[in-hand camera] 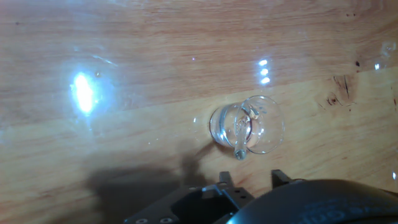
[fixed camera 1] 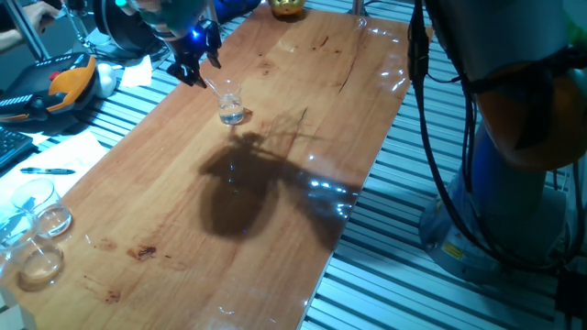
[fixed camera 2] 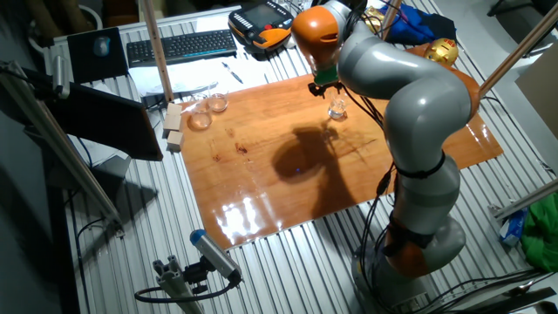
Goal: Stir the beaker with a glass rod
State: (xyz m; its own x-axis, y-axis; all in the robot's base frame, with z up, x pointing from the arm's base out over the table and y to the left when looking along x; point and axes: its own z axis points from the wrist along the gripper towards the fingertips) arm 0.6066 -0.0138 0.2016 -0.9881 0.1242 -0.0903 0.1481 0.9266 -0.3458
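Observation:
The beaker (fixed camera 1: 232,107) is small, clear and holds a little liquid; it stands on the wooden board toward the far left side. My gripper (fixed camera 1: 200,73) hangs just up and left of it, part open and empty; the glass rod (fixed camera 1: 217,91) rests on its own in the beaker. From the other fixed view, the gripper (fixed camera 2: 324,86) is right above the beaker (fixed camera 2: 337,109). Looking down from the hand, the beaker (in-hand camera: 247,124) sits just ahead of the fingertips (in-hand camera: 224,181), and the rod (in-hand camera: 240,142) reaches inside its rim.
Larger glass dishes (fixed camera 1: 37,229) cluster at the board's near left corner, beside two wooden blocks (fixed camera 2: 174,124). A yellow object (fixed camera 1: 287,7) sits at the far end. A keyboard (fixed camera 2: 181,45) and an orange pendant (fixed camera 1: 69,82) lie off the board.

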